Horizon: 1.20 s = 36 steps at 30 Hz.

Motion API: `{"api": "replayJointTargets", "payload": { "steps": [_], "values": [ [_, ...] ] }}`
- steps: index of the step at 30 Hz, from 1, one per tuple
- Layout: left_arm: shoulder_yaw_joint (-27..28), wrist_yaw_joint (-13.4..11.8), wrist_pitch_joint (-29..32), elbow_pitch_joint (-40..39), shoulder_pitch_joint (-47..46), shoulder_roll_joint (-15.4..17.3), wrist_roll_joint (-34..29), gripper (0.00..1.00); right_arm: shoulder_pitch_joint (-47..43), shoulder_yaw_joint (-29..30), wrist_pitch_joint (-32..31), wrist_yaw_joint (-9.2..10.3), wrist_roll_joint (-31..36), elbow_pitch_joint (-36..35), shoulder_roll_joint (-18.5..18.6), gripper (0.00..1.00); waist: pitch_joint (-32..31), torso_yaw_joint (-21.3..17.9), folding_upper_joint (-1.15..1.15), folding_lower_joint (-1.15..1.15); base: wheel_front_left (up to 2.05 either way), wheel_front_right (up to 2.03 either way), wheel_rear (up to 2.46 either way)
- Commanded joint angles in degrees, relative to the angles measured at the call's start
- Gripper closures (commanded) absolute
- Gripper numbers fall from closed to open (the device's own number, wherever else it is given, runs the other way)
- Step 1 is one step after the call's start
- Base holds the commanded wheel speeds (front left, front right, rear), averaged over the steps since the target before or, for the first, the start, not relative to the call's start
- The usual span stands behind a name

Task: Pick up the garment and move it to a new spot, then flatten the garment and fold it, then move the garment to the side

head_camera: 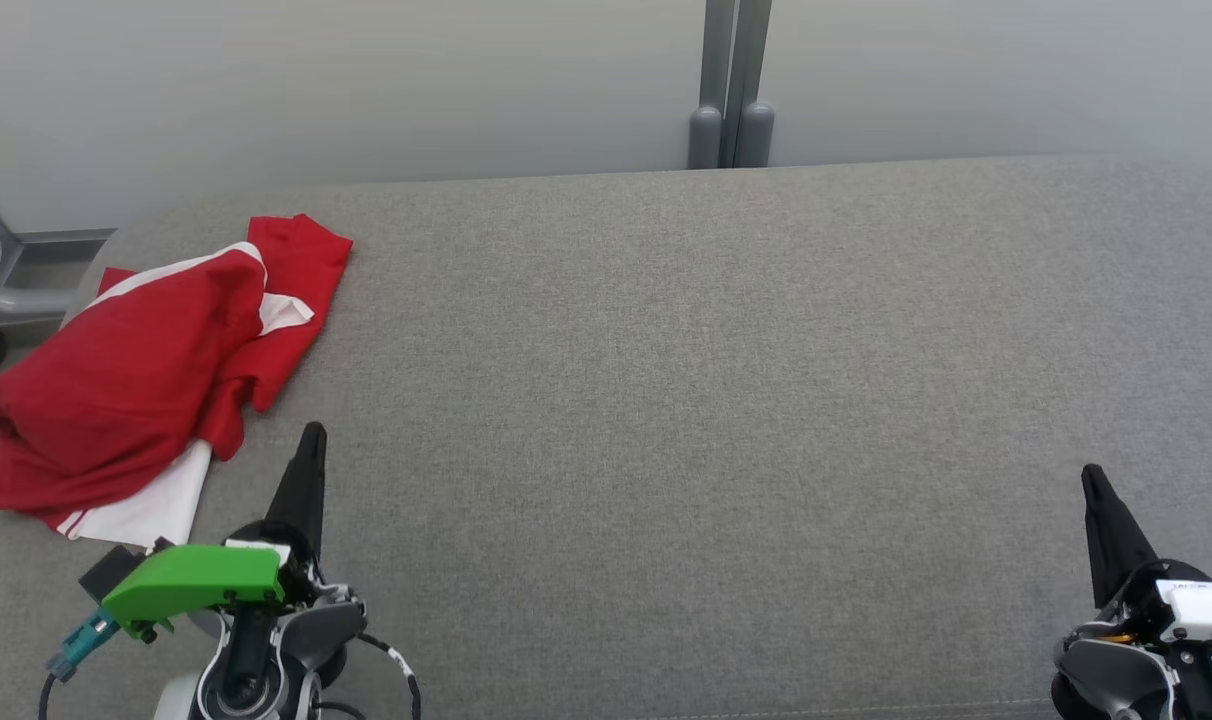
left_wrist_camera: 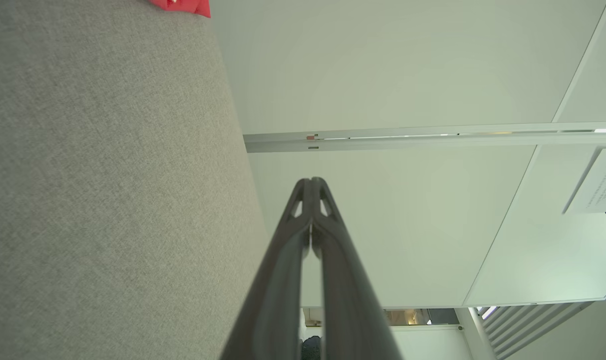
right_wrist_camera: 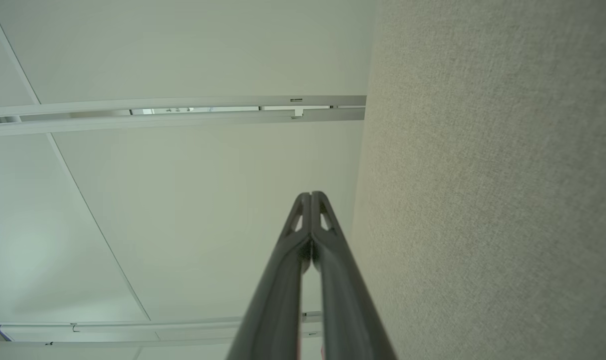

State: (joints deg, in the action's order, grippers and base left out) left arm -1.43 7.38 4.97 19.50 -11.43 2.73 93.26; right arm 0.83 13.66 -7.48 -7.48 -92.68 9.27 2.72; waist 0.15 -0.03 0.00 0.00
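Low over the grey padded table (head_camera: 666, 400), both arms are on the move. The left gripper (head_camera: 312, 434) has its jaws pressed together on nothing, and the right gripper (head_camera: 1092, 476) is the same, tips meeting with nothing between them.

The garment (head_camera: 136, 380), a red shirt with white panels, lies crumpled in a heap just ahead of the left jaws and off to their outer side. It sits near the table's corner, and part of it seems to hang over the edge. From the right jaws it is well apart, across the width of the table.

Nothing is held, so I'd judge the lifting to be the step in hand. To do it well, the left jaws would need to part before coming down. They should then pinch a raised fold on top of the heap rather than the flat white hem, so one layer doesn't slide off alone. Lifting high enough for the hanging part to pass the edge should keep it from snagging. The bare middle ahead of both jaws looks the sensible place to set it down.
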Motion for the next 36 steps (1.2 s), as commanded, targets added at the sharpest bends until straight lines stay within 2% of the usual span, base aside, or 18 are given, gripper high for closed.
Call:
{"api": "replayJointTargets", "payload": {
  "steps": [1,11,19,25,36],
  "values": [
    [-0.1,0.0,0.0,0.2,0.2,0.0,0.0,0.0,-0.1,0.0,0.0,0.0,0.0,0.3,-0.1,0.0,0.0,0.0,0.0,0.0,0.0,0.0,0.0],
    [-0.9,-0.1,-1.7,1.0,2.9,-0.1,-0.6,0.0,-1.0,-2.5,2.0,0.01,1.2,2.0,-0.6,0.0,-0.4,-0.1,0.0,0.0,0.0,0.0,0.0],
    [-0.7,-0.2,-3.9,0.7,4.1,0.0,-3.9,0.0,-0.2,-4.7,4.3,0.01,5.8,3.1,-0.5,0.0,-0.9,-0.2,0.0,0.0,0.0,0.0,0.0],
    [-0.3,-0.8,-5.3,0.4,4.6,0.0,-8.5,0.0,0.3,-6.0,5.9,0.0,11.6,4.2,-0.4,0.0,-1.3,-0.2,0.0,0.0,0.0,0.0,0.0],
    [-1.0,-3.4,-7.6,-0.1,5.5,0.0,-22.4,0.0,1.6,-8.5,8.6,0.0,23.7,7.5,-0.3,0.0,-2.2,-0.2,0.0,0.0,0.0,0.0,0.0]
  ]
}}
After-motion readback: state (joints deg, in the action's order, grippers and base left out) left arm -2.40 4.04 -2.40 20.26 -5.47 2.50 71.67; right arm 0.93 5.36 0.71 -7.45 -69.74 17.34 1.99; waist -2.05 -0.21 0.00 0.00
